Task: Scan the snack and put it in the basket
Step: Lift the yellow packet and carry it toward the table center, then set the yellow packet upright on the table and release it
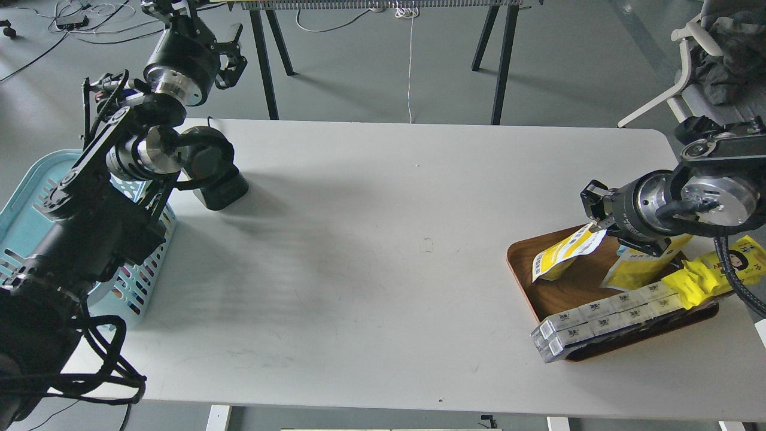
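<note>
The snack (562,254), a pouch with a white top and yellow bottom, leans tilted at the left end of the brown wooden tray (526,281). My right gripper (592,209) is right at the pouch's white top edge. Its jaws look apart, and the lower fingertip (593,226) touches that edge. The light blue basket (27,191) stands at the table's left edge, partly hidden by my left arm. My left gripper (232,51) is open and empty, raised beyond the table's far left corner.
A black scanner (218,182) stands on the table near the basket. The tray also holds a yellow pouch with a light-blue top (637,266), a bright yellow packet with a cartoon face (721,269) and white boxes (598,323). A chair (688,78) stands at the far right.
</note>
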### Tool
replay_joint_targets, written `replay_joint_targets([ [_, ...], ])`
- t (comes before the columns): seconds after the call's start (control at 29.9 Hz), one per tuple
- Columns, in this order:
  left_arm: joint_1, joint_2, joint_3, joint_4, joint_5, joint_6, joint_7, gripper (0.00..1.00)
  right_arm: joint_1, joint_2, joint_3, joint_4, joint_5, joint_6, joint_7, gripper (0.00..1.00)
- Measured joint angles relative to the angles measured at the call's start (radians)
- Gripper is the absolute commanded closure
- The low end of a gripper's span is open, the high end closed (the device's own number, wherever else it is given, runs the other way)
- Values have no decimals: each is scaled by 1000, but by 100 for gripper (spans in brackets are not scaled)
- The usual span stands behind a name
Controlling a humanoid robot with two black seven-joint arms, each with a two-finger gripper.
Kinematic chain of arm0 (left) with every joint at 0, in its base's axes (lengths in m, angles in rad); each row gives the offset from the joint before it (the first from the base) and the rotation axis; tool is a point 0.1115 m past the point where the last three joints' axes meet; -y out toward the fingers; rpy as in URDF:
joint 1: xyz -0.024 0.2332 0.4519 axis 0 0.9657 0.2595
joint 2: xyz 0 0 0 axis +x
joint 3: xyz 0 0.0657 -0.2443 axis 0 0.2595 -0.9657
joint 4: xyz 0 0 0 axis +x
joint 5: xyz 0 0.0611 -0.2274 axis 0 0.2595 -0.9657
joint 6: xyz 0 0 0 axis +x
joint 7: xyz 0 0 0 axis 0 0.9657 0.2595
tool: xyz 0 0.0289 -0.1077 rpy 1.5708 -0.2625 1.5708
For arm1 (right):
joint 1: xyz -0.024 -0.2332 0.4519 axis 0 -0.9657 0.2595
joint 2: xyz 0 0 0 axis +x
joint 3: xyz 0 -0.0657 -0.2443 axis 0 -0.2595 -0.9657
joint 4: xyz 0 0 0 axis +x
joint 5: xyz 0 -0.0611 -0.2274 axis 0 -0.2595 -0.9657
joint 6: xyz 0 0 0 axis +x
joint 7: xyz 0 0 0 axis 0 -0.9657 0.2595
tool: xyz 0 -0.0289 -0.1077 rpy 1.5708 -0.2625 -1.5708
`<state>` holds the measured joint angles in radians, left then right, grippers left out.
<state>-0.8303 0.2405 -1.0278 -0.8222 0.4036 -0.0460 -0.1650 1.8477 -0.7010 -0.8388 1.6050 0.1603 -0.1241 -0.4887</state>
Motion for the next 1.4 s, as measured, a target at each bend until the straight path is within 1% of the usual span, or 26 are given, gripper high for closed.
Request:
replay_joint_targets([
  [0.13, 0, -1, 0, 0, 0, 0, 1, 0, 52, -66, 22, 19, -2, 2, 0, 100],
  [0.3, -4, 0, 0, 0, 0, 0, 1, 0, 200, -120, 41, 26, 14, 5, 0, 100],
  [0.43, -5, 2, 0, 0, 0, 1, 2, 0, 280, -121, 77, 22, 63, 2, 0, 100],
  [0.54, -7, 2, 1, 0, 0, 2, 3, 0, 296, -91, 132, 4, 144, -13, 0, 100],
  [0.64, -11, 2, 2, 0, 1, 2, 4, 0, 296, -25, 180, -36, 212, -32, 0, 100],
  [0.84, -13, -3, 2, 0, 1, 20, 4, 0, 253, 182, 225, -143, 265, -43, 0, 100],
  [1.07, -3, -2, 3, -2, 1, 21, 4, 0, 58, 432, 344, -366, 267, -45, 0, 100],
  [1.24, -1, -3, 3, -2, 2, 22, 4, 0, -86, 612, 382, -534, 259, -42, 0, 100],
  [1.34, -3, -6, 3, -2, 2, 23, 4, 0, -138, 681, 406, -596, 255, -38, 0, 100],
  [1.4, -7, -7, 3, -3, 1, 23, 4, 0, -155, 695, 420, -615, 253, -34, 0, 100],
])
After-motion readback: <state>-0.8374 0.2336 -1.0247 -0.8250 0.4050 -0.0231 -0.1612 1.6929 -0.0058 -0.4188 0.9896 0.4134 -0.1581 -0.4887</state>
